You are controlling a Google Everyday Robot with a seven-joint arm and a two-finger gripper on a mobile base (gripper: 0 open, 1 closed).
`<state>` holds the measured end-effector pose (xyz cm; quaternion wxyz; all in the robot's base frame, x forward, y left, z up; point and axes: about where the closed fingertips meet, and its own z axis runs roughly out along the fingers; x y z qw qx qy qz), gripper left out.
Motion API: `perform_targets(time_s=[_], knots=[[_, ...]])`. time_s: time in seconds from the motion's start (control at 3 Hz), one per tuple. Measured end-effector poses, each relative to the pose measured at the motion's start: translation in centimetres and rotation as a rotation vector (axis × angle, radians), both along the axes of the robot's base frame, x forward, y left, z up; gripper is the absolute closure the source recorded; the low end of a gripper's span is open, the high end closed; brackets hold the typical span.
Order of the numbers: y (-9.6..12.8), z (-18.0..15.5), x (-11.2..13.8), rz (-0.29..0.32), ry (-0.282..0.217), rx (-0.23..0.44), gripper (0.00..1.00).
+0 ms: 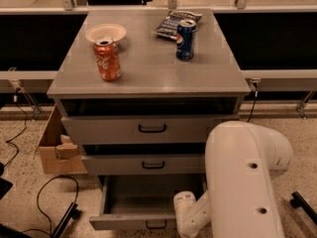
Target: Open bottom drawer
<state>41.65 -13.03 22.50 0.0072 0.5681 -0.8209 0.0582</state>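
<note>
The grey cabinet (148, 73) has three drawers. The bottom drawer (129, 221) is pulled out, and its plain grey inside (148, 195) shows from above. Its small black handle (156, 225) sits at the frame's lower edge. The middle drawer (148, 163) and the top drawer (148, 129) stand slightly out. My white arm (245, 182) comes down at the right, with its wrist (185, 209) over the bottom drawer's right front corner. My gripper is at the frame's lower edge, with only its tips out of view.
On the cabinet top stand an orange soda can (107, 58), a white bowl (105, 32), a blue can (185, 39) and a snack bag (176, 23). A cardboard box (57, 148) sits left of the cabinet. Black cables (49, 202) lie on the floor.
</note>
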Motion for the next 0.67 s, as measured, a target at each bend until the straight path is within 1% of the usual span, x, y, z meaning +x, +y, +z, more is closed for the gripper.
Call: perform_targets(time_s=[0.33,0.67], knots=[[-0.13,5.12,-7.30,-0.050,0.069,-0.108,0.94],[-0.64,4.78,-8.03,-0.037,0.083,-0.111,0.82]])
